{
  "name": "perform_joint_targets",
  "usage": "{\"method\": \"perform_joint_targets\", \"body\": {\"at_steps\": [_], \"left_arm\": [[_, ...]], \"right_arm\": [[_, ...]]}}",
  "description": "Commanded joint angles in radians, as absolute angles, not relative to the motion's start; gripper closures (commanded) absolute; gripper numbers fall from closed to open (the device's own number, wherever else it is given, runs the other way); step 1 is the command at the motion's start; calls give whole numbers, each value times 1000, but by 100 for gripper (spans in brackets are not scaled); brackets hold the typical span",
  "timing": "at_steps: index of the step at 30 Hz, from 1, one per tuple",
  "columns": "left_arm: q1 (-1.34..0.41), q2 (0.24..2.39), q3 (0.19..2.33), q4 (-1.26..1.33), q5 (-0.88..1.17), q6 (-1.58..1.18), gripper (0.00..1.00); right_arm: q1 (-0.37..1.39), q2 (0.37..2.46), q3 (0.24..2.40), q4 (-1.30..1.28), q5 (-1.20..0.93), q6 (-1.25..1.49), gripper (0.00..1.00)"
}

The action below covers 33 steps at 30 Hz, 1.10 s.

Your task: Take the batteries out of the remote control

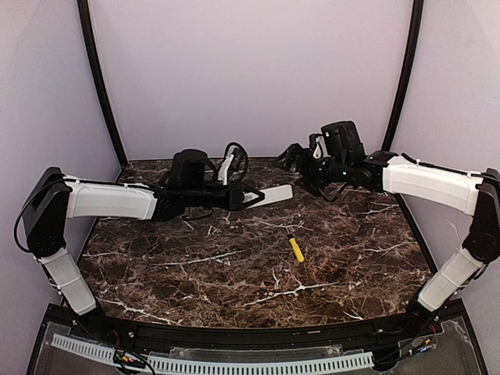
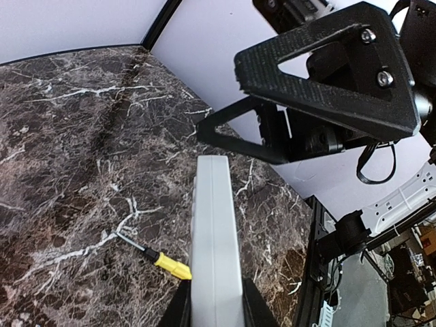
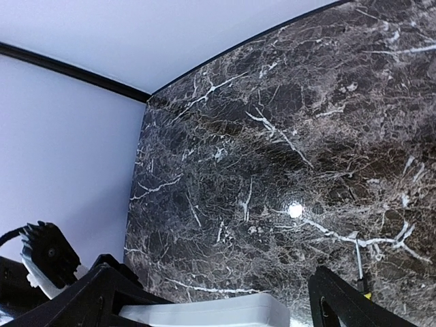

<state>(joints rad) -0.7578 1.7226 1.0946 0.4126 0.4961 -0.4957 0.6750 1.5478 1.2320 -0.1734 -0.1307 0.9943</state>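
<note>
Yellow stick tool (image 1: 296,248) lies loose mid-tabletop (image 1: 234,273). Behind it, left pincer (image 1: 251,197) is clamped on one end of the white remote control (image 1: 273,194), its fingers hiding that end. Right pincer (image 1: 289,162) is spread wide at the free end; contact unclear. Batteries not visible from any angle.

Even, diffuse light from above; the polished marble worktop (image 1: 234,266) carries soft shadows and, in the right wrist view, one small bright glare spot. Wrist views curve straight edges; nearest parts blur.
</note>
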Motion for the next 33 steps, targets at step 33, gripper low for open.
{"method": "perform_joint_targets", "body": {"at_steps": [33], "left_arm": [[-617, 1369, 870, -55, 359, -418, 100]], "right_arm": [[647, 1537, 1247, -377, -231, 302, 1]]}}
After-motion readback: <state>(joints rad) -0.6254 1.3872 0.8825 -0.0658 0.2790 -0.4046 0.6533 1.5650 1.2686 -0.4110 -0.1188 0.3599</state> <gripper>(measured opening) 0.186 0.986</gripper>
